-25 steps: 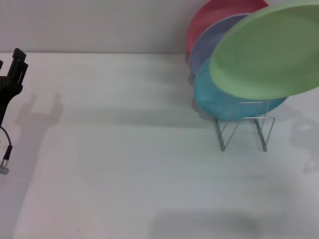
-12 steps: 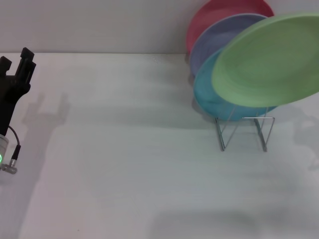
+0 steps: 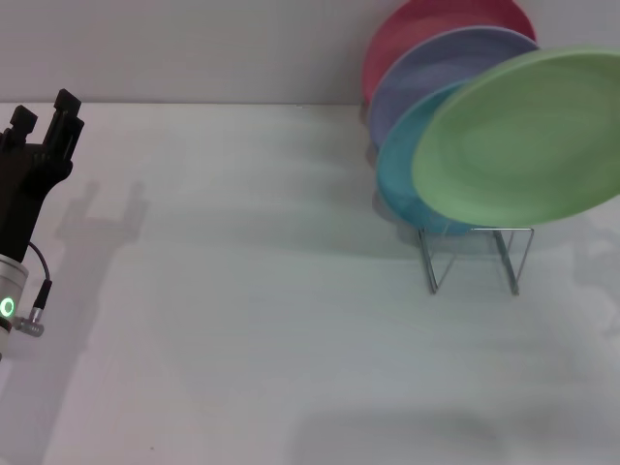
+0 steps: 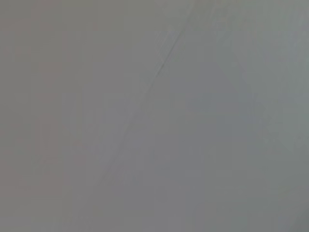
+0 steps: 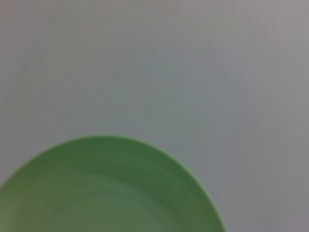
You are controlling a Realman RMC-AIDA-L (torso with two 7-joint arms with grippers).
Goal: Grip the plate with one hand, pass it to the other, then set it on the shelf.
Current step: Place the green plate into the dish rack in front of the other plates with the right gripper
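Head view: pale-green plate [image 3: 523,140] seen tilted in the air above the wire shelf [image 3: 475,254], overlapping the sky-blue plate [image 3: 407,179], with lavender plate [image 3: 436,68] and red plate [image 3: 417,29] racked behind. Carried from the right, past the frame edge; right gripper itself not visible, but closed on the plate, though right wrist view filled low down by the plate's green rim [image 5: 111,193] over pale bench [image 5: 193,72]. Left gripper [image 3: 44,126] noted at far left over the bench [image 3: 242,320], well apart from the plate, fingers spread, holding nothing. Left wrist view: blank grey surface only. Judged stage: placement on shelf, transfer not yet finished. For a clean set-down: lower edge to be aimed into the free front loops, tilt matched to the blue plate, descent slow, release only once rim seated between wires. Risk judged: rack light, easily nudged; neighbouring plates easily knocked.
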